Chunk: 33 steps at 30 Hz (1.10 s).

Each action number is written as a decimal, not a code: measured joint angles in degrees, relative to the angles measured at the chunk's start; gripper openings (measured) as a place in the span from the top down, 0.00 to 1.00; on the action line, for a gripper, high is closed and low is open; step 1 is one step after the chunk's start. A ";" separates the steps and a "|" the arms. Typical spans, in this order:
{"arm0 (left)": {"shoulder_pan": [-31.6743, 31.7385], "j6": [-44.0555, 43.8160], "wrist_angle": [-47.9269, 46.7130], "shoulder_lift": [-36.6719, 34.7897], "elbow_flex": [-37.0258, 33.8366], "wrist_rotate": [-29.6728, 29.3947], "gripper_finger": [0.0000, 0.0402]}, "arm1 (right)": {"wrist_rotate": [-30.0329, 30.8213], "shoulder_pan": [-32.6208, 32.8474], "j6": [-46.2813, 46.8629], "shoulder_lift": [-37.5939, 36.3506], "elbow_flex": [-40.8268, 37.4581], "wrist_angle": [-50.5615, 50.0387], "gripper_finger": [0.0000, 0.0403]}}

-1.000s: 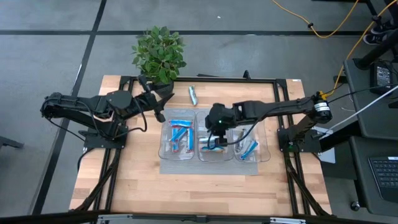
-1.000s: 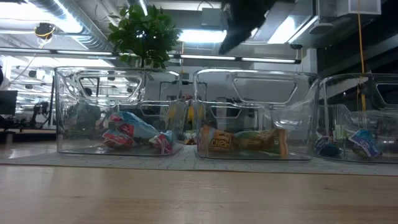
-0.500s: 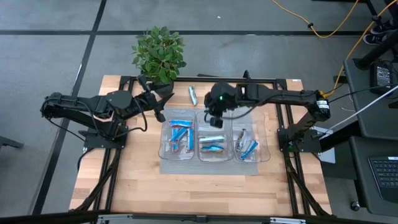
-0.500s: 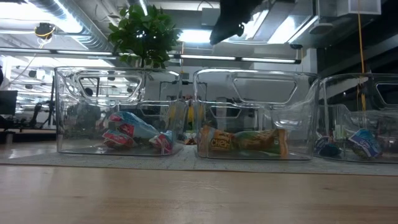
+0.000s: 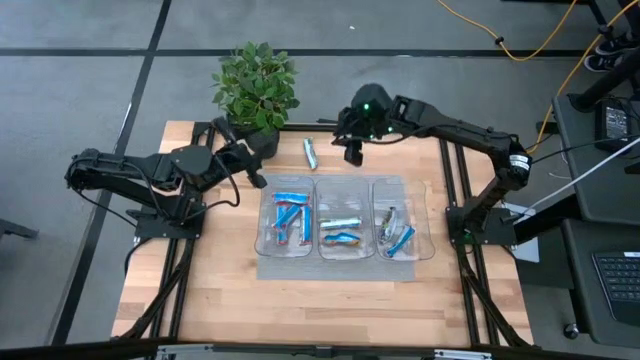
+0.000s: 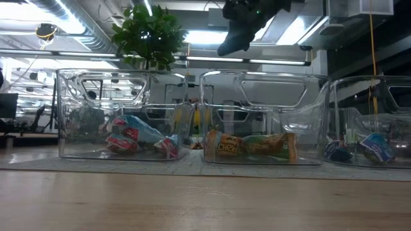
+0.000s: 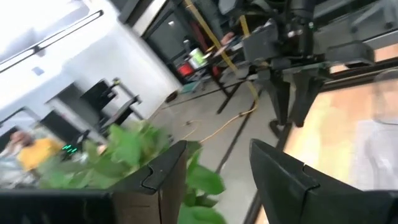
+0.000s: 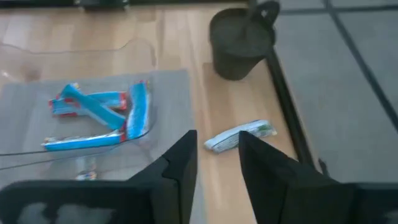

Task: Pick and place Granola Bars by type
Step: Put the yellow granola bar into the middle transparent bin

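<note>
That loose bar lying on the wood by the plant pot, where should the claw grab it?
Across the middle of the loose bar, coming straight down with the right claw, which is empty and open beside it. The bar lies flat and narrow, clear of the plant pot and bins.

Granola Bars [image 5: 337, 222] lie sorted across three clear bins; one silver-green bar [image 5: 310, 153] lies outside.

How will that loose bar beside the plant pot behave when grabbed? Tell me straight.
The bar looks small and thin, so probably light. Its shiny foil wrapper may slip between the fingers or crinkle. It lies flat on the wooden table, so it should slide rather than roll if nudged. The right pincer hovers near it, empty.
</note>
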 joint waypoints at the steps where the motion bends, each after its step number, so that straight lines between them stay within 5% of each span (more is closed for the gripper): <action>1: 0.00 -0.23 0.01 0.00 0.00 -1.16 0.58 | -0.59 -0.91 -0.84 0.00 0.00 0.63 0.69; 7: 0.00 -0.82 0.01 0.00 0.00 -5.18 0.58 | -1.70 -4.72 -1.32 1.83 0.54 4.80 0.52; 13: 0.04 -0.82 0.01 0.00 0.00 -7.38 0.58 | -1.67 -5.98 -1.31 9.73 10.00 4.24 0.40; 23: 0.07 -0.82 0.01 0.00 0.00 -10.88 0.58 | -1.52 -6.59 5.28 27.62 31.10 -3.92 0.39; 33: 0.07 -0.80 0.01 0.00 0.00 -11.43 0.58 | -1.04 -6.35 7.99 36.29 33.55 -7.84 0.39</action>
